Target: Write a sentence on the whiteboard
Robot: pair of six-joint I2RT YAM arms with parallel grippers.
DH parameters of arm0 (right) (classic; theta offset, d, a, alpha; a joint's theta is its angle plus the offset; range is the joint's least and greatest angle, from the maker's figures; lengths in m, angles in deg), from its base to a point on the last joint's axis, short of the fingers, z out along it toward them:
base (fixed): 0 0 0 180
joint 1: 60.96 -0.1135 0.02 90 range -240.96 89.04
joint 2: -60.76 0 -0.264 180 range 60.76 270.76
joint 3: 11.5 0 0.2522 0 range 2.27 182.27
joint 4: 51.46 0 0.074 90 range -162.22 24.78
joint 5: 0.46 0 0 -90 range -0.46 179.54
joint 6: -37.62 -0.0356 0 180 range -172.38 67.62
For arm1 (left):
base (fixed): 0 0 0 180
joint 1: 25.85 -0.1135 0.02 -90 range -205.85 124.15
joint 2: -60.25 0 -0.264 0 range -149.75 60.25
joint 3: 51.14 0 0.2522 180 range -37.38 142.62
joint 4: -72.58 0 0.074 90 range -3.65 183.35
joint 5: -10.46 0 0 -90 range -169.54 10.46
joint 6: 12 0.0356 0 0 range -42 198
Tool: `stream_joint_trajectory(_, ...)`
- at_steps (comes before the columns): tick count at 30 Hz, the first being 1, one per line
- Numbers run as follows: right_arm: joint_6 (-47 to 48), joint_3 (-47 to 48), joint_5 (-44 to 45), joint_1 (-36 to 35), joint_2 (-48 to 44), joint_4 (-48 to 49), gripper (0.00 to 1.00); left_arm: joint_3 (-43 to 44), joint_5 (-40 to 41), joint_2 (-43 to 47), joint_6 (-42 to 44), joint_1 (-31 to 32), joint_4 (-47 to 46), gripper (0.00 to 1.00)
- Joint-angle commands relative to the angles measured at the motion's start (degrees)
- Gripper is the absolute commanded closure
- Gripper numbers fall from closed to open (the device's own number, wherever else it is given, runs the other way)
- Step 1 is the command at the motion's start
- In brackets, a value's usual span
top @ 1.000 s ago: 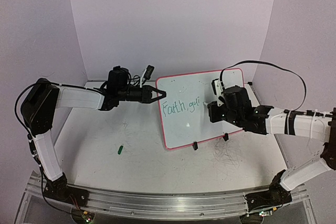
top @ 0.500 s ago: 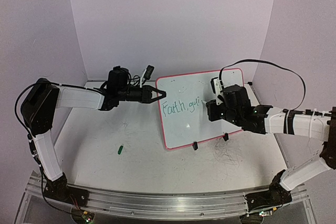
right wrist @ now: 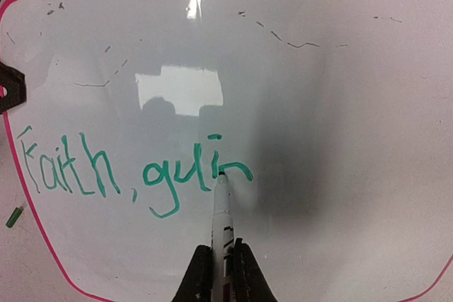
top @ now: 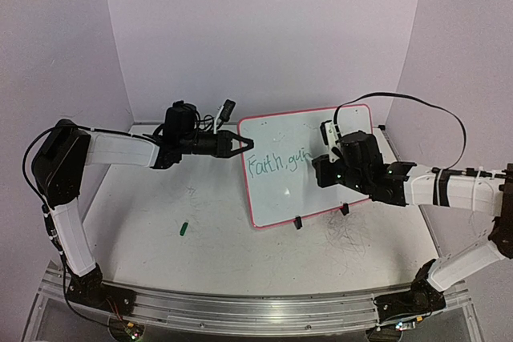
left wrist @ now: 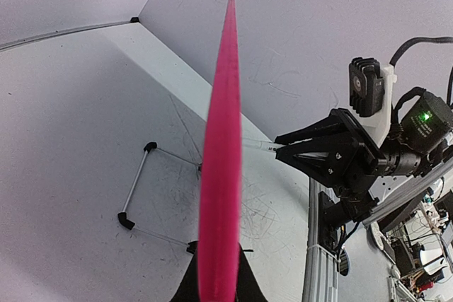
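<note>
Two arms share this job. Far left on the bench [top: 152,198] lies a small green piece [top: 183,228], probably the marker's cap, well apart from everything. Your left fingers [top: 243,146] are pressed onto the left edge of the whiteboard [top: 280,198], which stands tilted on its clip feet at mid-bench. It looks light, stiff and easy to tip, so that frame edge seems the sensible hold. The sentence [right wrist: 134,175] reads "Faith, gui" with another letter begun. Your right fingers [right wrist: 222,268] pinch the green marker [right wrist: 221,206], its tip touching the board.
</note>
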Motion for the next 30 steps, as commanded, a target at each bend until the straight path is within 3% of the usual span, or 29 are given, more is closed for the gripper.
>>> stream_joint_trajectory(1,-1.6,-1.1,2.8,0.4,-1.3,-1.6,1.0,-0.1,4.7,0.6,1.9,-0.3,5.0,1.0)
stream_joint_trajectory(20,-0.2,6.8,6.8,1.8,3.3,1.1,1.0,-0.1,4.7,1.0,2.0,-0.3,5.0,1.0)
stream_joint_trajectory(30,-2.1,3.0,3.3,1.9,1.3,-1.0,1.0,0.0,4.6,1.0,2.4,-0.4,5.1,1.0)
